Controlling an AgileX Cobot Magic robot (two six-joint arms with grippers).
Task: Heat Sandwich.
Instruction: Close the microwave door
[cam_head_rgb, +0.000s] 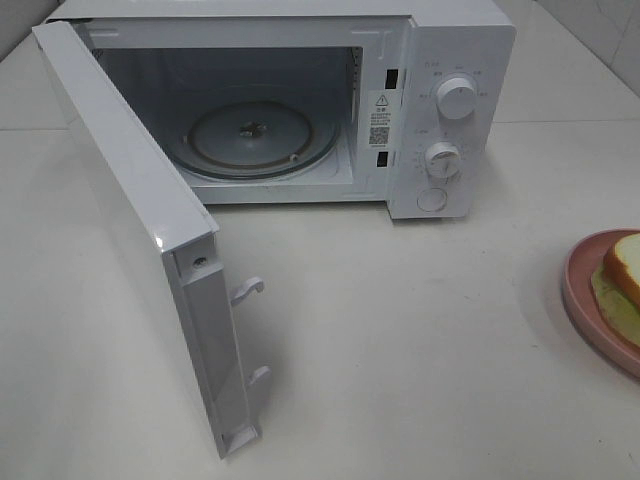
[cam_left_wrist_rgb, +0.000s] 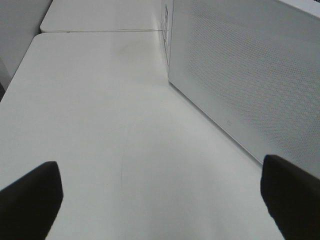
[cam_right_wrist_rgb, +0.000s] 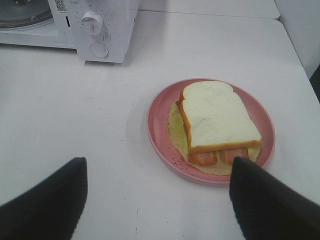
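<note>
I'm looking down my right gripper (cam_right_wrist_rgb: 157, 200): its jaws are standing wide apart and gripping nothing, hanging over the table (cam_right_wrist_rgb: 75, 125) short of the pink plate (cam_right_wrist_rgb: 159, 125). The sandwich (cam_right_wrist_rgb: 217, 120) is sitting on that plate, to the right of the microwave (cam_head_rgb: 450, 100) and well apart from it. My left gripper (cam_left_wrist_rgb: 160, 200) is also gaping wide and empty, facing the outer face of the door (cam_left_wrist_rgb: 250, 75). That door is swung fully open, the glass turntable (cam_head_rgb: 262, 138) is lying bare inside. So I'm judging the opening done; picking up, loading, closing and heating are all left.
</note>
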